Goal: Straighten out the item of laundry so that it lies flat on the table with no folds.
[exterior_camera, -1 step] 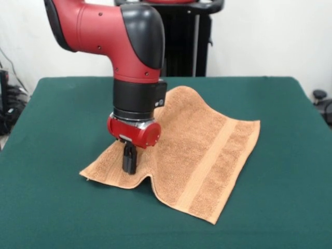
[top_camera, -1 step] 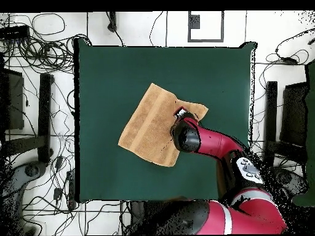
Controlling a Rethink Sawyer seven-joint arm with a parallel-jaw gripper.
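Nearest the front camera stretches the dark green felt-like cloth top of the wide rectangular table (exterior_camera, -1 step: 52, 218), bare along its near edge. Just beyond that bare strip lies the light orange-tan terry hand towel (exterior_camera, -1 step: 202, 155), set cornerwise near the table's middle, with one corner pointing toward the camera. A flat woven band (exterior_camera, -1 step: 210, 166) runs across its right part, parallel to the right-hand edge. Most of this right part rests flat, but along the near left edge the cloth rises into a small raised fold (exterior_camera, -1 step: 146, 180), and the far corner humps up in a soft ridge behind the arm.

On the towel's left part, the black gripper (exterior_camera, -1 step: 128, 165) points down at a slight tilt, and its tips touch or press into the terry. Its fingers appear drawn close together, with almost no gap, and whether any cloth is pinched between them cannot be told. Above it sits a red wrist ring, then a black cylindrical section, then the red and black arm (exterior_camera, -1 step: 98, 26) bending away toward the upper left.

From overhead, the towel (top_camera, -1 step: 151, 123) lies around the table's centre, with green cloth well clear on every side.
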